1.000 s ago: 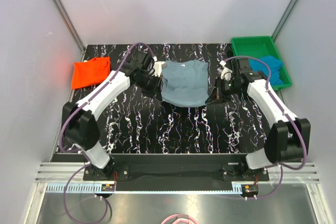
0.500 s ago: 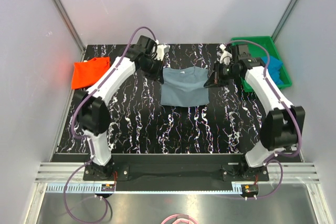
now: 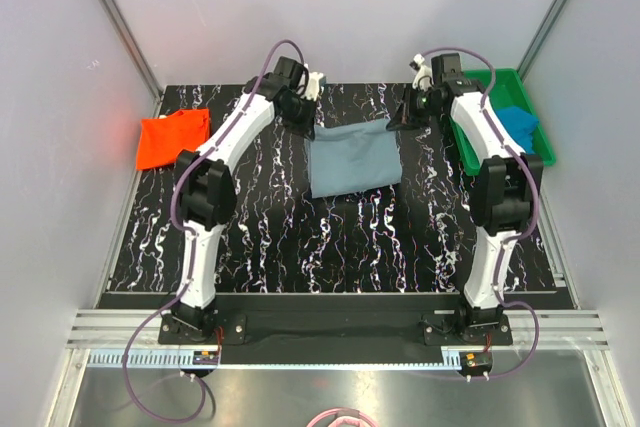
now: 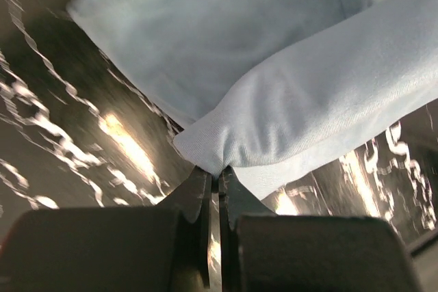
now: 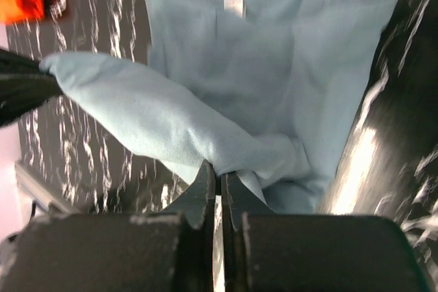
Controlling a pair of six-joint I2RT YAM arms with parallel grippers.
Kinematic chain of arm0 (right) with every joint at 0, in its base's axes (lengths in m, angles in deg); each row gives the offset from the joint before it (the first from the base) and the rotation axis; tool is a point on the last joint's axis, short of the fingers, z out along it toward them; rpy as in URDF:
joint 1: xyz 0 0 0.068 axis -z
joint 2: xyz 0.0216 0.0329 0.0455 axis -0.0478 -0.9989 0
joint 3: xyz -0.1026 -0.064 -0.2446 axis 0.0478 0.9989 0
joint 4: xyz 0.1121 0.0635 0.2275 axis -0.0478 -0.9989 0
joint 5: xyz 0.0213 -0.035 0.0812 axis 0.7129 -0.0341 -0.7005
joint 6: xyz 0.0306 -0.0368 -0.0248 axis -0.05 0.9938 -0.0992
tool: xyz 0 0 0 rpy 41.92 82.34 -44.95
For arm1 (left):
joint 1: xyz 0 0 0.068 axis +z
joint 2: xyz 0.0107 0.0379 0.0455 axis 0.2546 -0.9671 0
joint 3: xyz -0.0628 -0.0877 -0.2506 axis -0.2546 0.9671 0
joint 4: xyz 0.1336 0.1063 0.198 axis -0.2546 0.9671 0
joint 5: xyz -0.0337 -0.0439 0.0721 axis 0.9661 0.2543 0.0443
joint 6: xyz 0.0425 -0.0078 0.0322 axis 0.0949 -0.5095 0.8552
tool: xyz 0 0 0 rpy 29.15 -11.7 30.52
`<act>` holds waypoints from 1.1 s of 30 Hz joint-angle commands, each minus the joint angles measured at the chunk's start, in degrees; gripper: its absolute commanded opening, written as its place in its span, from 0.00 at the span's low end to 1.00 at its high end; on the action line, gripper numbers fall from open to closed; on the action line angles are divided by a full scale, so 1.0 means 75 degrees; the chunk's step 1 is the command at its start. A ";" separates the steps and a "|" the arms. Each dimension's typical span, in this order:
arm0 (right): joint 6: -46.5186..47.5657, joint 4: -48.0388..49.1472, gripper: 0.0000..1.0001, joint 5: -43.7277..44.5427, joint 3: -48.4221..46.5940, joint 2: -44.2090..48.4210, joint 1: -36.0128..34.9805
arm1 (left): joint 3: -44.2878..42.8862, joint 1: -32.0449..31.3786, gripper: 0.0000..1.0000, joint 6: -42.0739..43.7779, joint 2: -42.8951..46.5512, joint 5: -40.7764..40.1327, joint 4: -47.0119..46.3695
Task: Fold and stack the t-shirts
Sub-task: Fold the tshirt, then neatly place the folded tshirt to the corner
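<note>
The grey-blue t-shirt (image 3: 352,157) lies in the far middle of the black marbled table (image 3: 300,237), its near part flat on the surface and its far edge held up off the table between the two arms. The left gripper (image 3: 305,123) is at the shirt's far-left corner; in the left wrist view its two fingers are pressed together with a rolled fold of the pale cloth pinched at their tips. The right gripper (image 3: 399,117) is at the far-right corner, and the right wrist view shows the same: its fingers are closed on a bunched fold of the shirt, and the cloth runs from there as a soft ridge toward the other gripper. Under that raised ridge the rest of the shirt is spread on the table, with the neck label visible on it. The orange-red t-shirt (image 3: 172,137) lies flat at the far-left edge of the table, well apart from the grey-blue one. The bright blue t-shirt (image 3: 518,127) sits crumpled inside the green tray (image 3: 470,82) at the far-right corner, just beside the right arm
</note>
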State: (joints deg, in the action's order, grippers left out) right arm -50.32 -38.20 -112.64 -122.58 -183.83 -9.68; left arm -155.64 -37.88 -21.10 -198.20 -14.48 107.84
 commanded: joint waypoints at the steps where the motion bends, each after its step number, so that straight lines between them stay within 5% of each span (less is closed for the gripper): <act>1: 0.0083 0.0480 0.00 0.0229 -0.1138 -0.0419 0.0082 | -0.0978 0.0178 0.00 0.0198 -0.0247 -0.0344 -0.0584; 5: 0.0187 0.0679 0.00 0.0346 -0.1806 -0.1415 0.0070 | -0.1624 0.0249 0.00 0.0199 -0.0962 -0.0730 -0.1100; 7: 0.0223 0.0773 0.17 0.0452 -0.2169 -0.1803 0.0070 | -0.1801 0.0237 0.21 0.0152 -0.1349 -0.1128 -0.1357; 10: 0.0632 0.0926 0.57 0.0860 -0.2673 -0.2481 -0.0058 | -0.1813 0.0167 0.74 0.0035 -0.1619 -0.1983 -0.1627; 11: 0.0645 0.0996 0.68 0.0978 -0.2767 -0.2518 -0.0059 | -0.1813 0.0097 0.83 0.0046 -0.1643 -0.2159 -0.1640; 13: 0.0551 0.1020 0.75 0.1061 -0.2909 -0.2413 -0.0082 | -0.1778 0.0015 0.92 0.0069 -0.1550 -0.2617 -0.1640; 22: 0.0212 0.0867 0.74 0.0617 -0.1832 -0.0821 -0.0071 | -0.1158 -0.0326 0.99 -0.0269 -0.0087 -0.2268 -0.1265; 26: -0.0245 0.1042 0.73 -0.0972 -0.1445 -0.0678 -0.0071 | -0.0550 0.0025 0.99 -0.0901 0.0208 -0.0198 -0.1019; 33: -0.1289 0.1371 0.72 -0.2032 -0.1022 -0.1404 -0.0094 | -0.0044 0.0717 0.99 -0.1208 0.0022 0.1389 -0.1135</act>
State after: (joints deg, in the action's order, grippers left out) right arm -55.78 -29.55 -121.86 -131.68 -191.63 -9.88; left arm -157.43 -34.65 -28.05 -197.59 -12.73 99.86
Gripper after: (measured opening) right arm 0.717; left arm 0.987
